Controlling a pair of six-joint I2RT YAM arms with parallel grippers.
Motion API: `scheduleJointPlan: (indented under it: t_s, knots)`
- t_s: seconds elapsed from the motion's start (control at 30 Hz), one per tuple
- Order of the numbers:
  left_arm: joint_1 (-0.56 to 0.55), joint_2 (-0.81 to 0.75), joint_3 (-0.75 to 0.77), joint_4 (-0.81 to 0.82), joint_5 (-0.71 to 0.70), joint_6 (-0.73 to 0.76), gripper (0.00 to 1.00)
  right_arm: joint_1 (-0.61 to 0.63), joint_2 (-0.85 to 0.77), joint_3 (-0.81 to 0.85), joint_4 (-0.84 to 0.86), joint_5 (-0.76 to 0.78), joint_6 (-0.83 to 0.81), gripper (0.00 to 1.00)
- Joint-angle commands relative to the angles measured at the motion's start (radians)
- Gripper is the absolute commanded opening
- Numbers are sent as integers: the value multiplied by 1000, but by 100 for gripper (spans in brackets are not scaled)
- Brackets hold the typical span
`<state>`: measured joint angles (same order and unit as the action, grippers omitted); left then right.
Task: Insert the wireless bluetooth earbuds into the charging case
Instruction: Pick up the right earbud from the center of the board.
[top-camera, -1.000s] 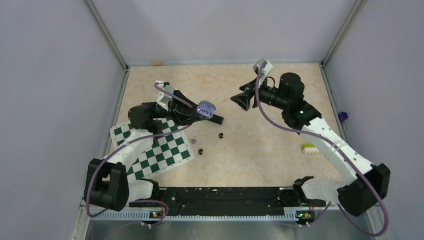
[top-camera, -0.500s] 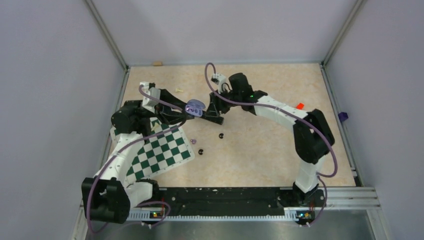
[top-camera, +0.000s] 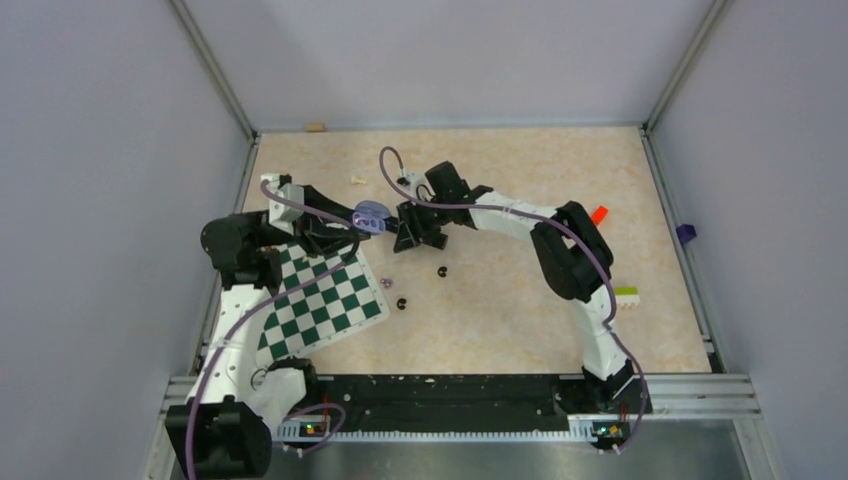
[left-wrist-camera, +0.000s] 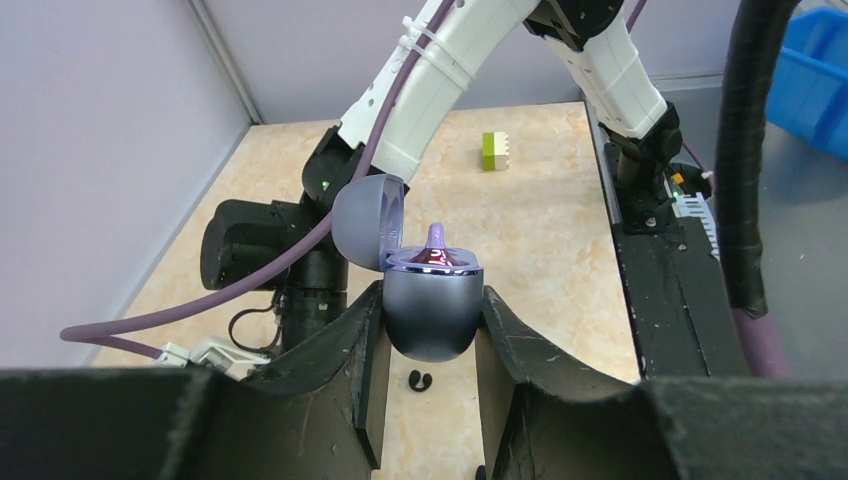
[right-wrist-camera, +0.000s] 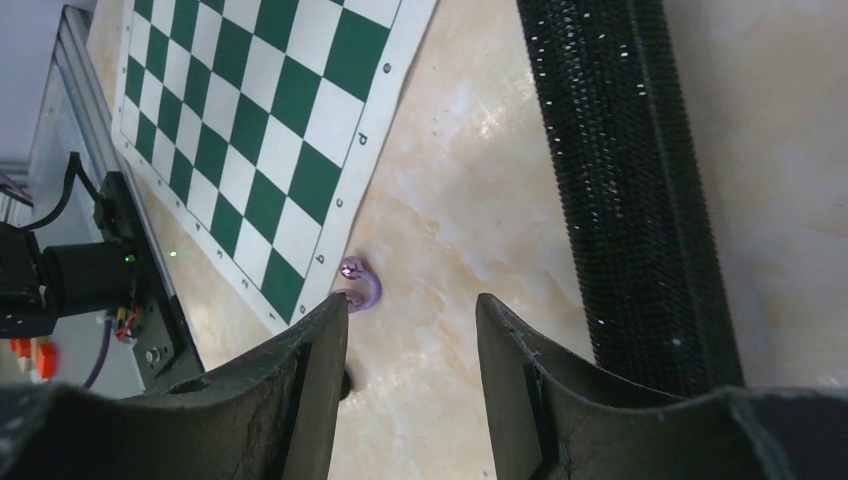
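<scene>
My left gripper (left-wrist-camera: 432, 300) is shut on the dark grey charging case (left-wrist-camera: 432, 312), which hangs above the table with its lid (left-wrist-camera: 368, 220) flipped open. One pale purple earbud (left-wrist-camera: 435, 248) stands up out of the case. In the top view the case (top-camera: 370, 216) sits just left of my right gripper (top-camera: 408, 232). The right gripper (right-wrist-camera: 412, 300) is open, pointing down at bare table with nothing between its fingers. A second purple earbud (right-wrist-camera: 360, 285) lies at its left fingertip, by the chessboard corner. Two black earbuds (top-camera: 402, 303) (top-camera: 441, 271) lie on the table.
A green-and-white chessboard (top-camera: 315, 300) lies at the left, under the left arm. A small cream piece (top-camera: 357, 180) lies behind the case. A yellow-green brick (top-camera: 626, 297) and a red object (top-camera: 599, 213) sit at the right. Walls close in three sides.
The right arm has swung left across the table and now hangs low over it, well below the case, its jaws narrower. The left arm has drawn the case a little to the left.
</scene>
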<state>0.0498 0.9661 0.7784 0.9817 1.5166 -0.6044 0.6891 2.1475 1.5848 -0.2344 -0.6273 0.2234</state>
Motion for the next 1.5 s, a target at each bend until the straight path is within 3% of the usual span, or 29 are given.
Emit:
scheduleJointPlan:
  t_s: [0.0,0.23,0.3,0.33,0.4,0.43,0.7,0.83,0.93,1.03,1.47]
  knots:
    - [18,-23,4,-265,-26,212,0,30,44,69,7,-55,53,49]
    - [26,-35,60,-726,-27,573,0,38,74,70,6,-28,71,47]
    - [27,-34,130,-1051,-23,860,0,40,80,68,3,-23,71,46]
    - [26,-31,168,-1252,-18,1109,0,42,83,66,0,-23,70,46]
    - [27,-33,218,-1506,5,1326,0,46,93,66,-11,-23,70,45]
    - [28,-33,225,-1539,18,1340,0,49,98,66,-17,-23,70,44]
    - [39,-13,217,-1496,34,1281,0,79,107,68,-55,-7,45,42]
    - [39,-8,180,-1248,-28,1000,0,94,107,62,-70,1,37,42]
    - [38,-14,120,-949,-102,696,0,99,110,60,-77,5,37,41]
    - [39,-7,79,-775,-168,527,0,99,108,55,-87,8,35,39]
    - [38,-10,50,-712,-188,501,0,120,99,23,-97,20,35,31]
